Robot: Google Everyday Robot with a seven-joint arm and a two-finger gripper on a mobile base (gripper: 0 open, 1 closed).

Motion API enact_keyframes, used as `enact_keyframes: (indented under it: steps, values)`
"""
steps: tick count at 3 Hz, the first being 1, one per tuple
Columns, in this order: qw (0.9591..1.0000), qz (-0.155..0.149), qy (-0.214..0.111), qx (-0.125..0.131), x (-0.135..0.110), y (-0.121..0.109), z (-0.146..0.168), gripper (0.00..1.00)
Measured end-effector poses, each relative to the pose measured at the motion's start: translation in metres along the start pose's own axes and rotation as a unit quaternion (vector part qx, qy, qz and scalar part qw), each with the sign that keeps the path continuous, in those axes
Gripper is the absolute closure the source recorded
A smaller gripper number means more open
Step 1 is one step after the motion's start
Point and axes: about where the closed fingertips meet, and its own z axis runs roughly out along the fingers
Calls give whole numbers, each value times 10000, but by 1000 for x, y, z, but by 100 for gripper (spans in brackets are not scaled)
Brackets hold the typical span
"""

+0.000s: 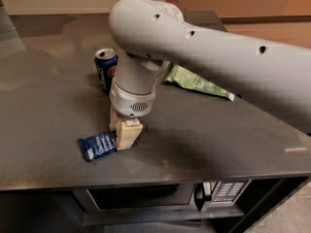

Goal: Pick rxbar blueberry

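The rxbar blueberry (96, 146) is a small flat dark-blue wrapper with white text. It lies on the dark counter (53, 110) near the front edge, left of centre. My gripper (124, 132) hangs from the big white arm, points down at a slight tilt and sits at the bar's right end, covering that end. The rest of the bar sticks out to the left of the gripper. I cannot tell whether the bar is in the gripper's hold.
A blue Pepsi can (106, 68) stands upright just behind the gripper. A green chip bag (195, 83) lies behind and to the right, partly under the arm. A microwave (146, 198) sits below the counter's front edge.
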Motion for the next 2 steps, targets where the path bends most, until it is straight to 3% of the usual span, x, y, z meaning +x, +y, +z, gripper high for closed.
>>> enact_keyframes:
  steps: [1,2]
  values:
    - [10000,46,-35,1,0,2,-3,88]
    - [9999,124,-93,61,0,3,-14,100]
